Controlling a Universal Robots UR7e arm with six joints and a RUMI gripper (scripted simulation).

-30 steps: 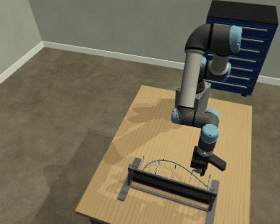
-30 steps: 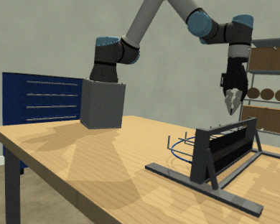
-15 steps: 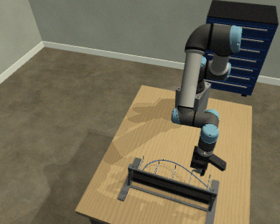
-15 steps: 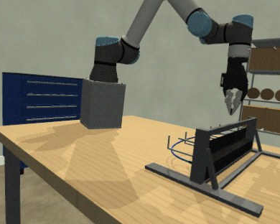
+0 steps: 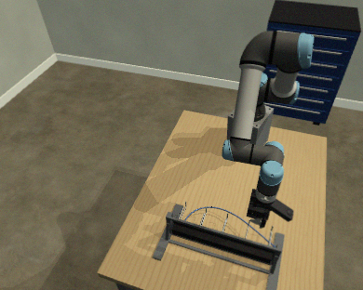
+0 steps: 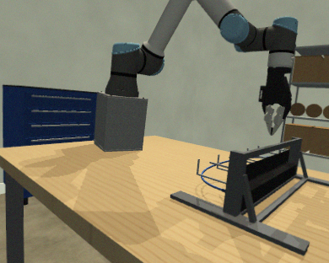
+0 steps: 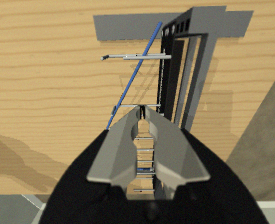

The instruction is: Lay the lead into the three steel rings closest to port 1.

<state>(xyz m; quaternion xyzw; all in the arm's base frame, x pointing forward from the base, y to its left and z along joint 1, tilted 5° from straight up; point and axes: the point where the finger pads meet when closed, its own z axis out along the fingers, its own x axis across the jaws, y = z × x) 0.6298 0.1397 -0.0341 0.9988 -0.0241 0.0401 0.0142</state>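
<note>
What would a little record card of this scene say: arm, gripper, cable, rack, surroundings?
arm: bent, reaching over the wooden table
gripper: shut, nothing between its jaws, above the rack
cable: blue, in a curve beside the rack's ports
rack: dark, standing upright on the table
background: blue drawer cabinet, grey wall

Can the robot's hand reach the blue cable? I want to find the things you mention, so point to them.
Probably yes: the hand [image 5: 263, 225] [image 6: 272, 133] [image 7: 141, 106] hangs above the rack [image 5: 280, 242] [image 6: 234, 181] [image 7: 123, 27] with nothing seen between, but its shut fingers must open before grabbing the cable [image 5: 230, 213] [image 7: 133, 80].
</note>
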